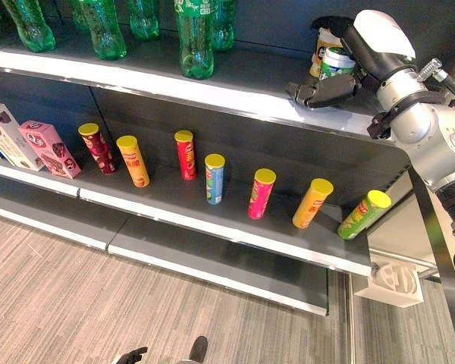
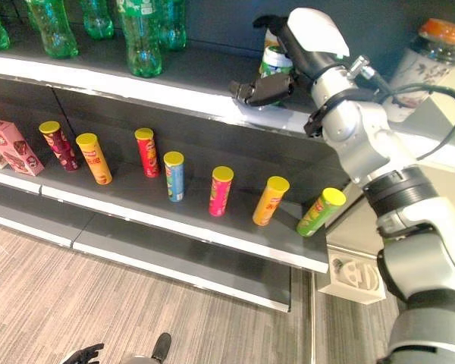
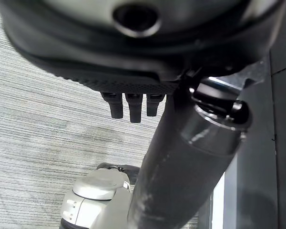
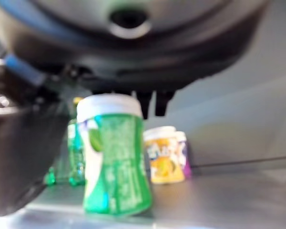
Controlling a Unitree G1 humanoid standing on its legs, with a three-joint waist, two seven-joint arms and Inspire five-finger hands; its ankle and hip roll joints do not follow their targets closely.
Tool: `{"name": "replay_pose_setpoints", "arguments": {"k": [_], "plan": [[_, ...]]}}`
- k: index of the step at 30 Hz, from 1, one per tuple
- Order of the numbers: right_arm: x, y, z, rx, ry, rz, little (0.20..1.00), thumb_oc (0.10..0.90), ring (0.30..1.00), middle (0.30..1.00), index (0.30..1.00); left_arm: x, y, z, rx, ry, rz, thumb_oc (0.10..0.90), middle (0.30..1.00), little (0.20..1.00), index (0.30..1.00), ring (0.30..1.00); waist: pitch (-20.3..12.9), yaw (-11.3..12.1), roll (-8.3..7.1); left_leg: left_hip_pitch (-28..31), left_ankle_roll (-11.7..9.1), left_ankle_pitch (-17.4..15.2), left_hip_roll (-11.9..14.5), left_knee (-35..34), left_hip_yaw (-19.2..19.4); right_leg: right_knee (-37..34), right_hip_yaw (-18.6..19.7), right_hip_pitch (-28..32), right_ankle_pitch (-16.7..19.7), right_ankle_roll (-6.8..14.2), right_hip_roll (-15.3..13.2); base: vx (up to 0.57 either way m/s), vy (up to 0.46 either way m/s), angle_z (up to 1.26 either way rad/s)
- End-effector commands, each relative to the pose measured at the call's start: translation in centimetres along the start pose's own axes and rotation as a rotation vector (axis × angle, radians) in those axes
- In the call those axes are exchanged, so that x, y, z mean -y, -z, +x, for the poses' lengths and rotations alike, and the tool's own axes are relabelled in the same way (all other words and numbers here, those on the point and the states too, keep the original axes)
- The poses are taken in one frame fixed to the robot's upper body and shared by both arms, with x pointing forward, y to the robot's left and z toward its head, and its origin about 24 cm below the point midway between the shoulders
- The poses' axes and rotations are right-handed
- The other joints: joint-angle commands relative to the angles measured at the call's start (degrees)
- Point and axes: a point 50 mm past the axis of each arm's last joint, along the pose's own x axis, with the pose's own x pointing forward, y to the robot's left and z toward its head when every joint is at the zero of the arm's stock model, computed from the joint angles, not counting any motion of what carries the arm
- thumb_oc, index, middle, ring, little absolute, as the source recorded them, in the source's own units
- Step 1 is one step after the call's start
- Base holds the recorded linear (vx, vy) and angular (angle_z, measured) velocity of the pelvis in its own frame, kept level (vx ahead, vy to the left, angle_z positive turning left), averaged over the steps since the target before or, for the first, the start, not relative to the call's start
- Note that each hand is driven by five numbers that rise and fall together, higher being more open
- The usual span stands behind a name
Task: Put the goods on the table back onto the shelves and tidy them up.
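A green jar with a white lid (image 4: 115, 162) stands upright on the top shelf (image 1: 212, 95) at its right end. My right hand (image 1: 330, 89) is around it (image 1: 336, 62): the thumb (image 4: 24, 157) sits a little apart from the jar's side and the fingers (image 4: 155, 102) reach over behind its lid, so the hand is not gripping it. Behind the jar stand a yellow jar (image 4: 163, 157) and a purple one (image 4: 182, 152). My left hand (image 1: 133, 355) hangs low over the floor with relaxed fingers (image 3: 128, 107), holding nothing.
Several green bottles (image 1: 195, 38) line the top shelf to the left. Several chip tubes (image 1: 214, 178) stand spaced along the middle shelf (image 1: 235, 227), with snack boxes (image 1: 49, 148) at its left. A big orange-lidded jar (image 2: 432, 45) stands further right. A white block (image 1: 398, 284) lies on the floor.
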Motion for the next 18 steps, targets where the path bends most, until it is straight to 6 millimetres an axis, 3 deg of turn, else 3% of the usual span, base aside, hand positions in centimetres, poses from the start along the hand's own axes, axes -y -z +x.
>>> {"name": "replay_pose_setpoints", "arguments": {"k": [1,18], "plan": [[3.30,-1.38,0.67,0.051,0.181,0.063,0.900,0.800,0.900,0.900,0.900,-2.46,-0.77,0.09,0.019,-0.077,0.069,0.800,0.900,0.900,0.900,0.900,-4.50,1.46,-1.76,5.28,-1.21,-12.85,1.61,1.82,6.67,0.71,-1.21,-5.44,1.93,2.70,-2.59,0.00,0.000,0.00],[2.70,-2.04,1.14,0.059,0.175,0.093,0.900,0.800,0.900,0.900,0.900,-2.68,-0.95,0.12,0.023,-0.089,0.058,0.800,0.900,0.900,0.900,0.900,-4.71,1.38,-1.79,5.70,-1.13,-13.01,1.78,1.72,6.96,0.61,-0.88,-5.43,1.97,2.68,-2.52,0.00,0.000,0.00]]}}
